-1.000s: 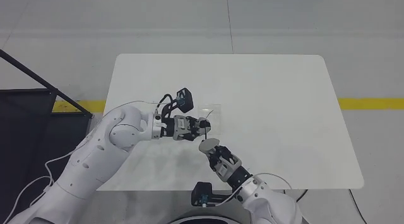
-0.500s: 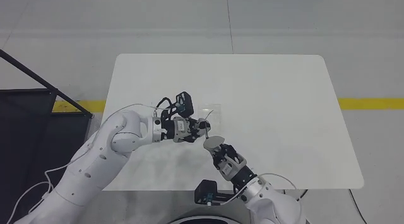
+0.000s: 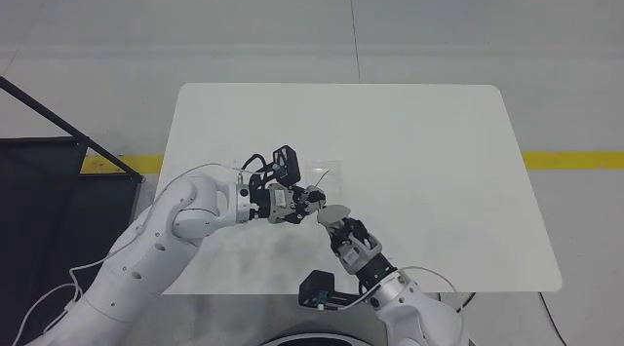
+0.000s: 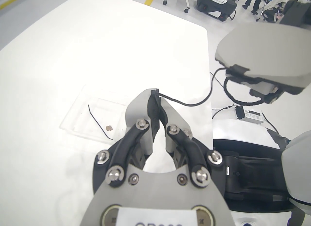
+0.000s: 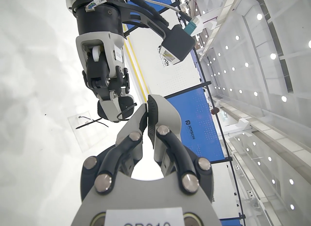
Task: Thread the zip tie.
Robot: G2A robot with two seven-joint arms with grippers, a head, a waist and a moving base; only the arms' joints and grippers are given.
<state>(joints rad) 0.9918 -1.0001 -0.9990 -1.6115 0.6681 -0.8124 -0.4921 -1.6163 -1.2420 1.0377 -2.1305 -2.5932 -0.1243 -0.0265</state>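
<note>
Left tool (image 4: 155,99): pressed together on the head end of the zip tie (image 4: 184,103), low centre in the left wrist view. It is held above the table (image 4: 60,42), likely so the strap hangs free.
Zip tie: a black strap that bows from the left tool toward the right tool. It is in the air between the two, near the centre in the top view.
Right tool (image 5: 148,109): closed, seemingly nipping the tail end. It faces the left tool so tail can meet head.
Tray (image 4: 70,115): clear, flat on the table just beyond the left tool. It holds a spare black strand (image 4: 97,120) and a brown bit (image 4: 109,128).
Step, my judgement: lining the tail up with the head slot.
</note>
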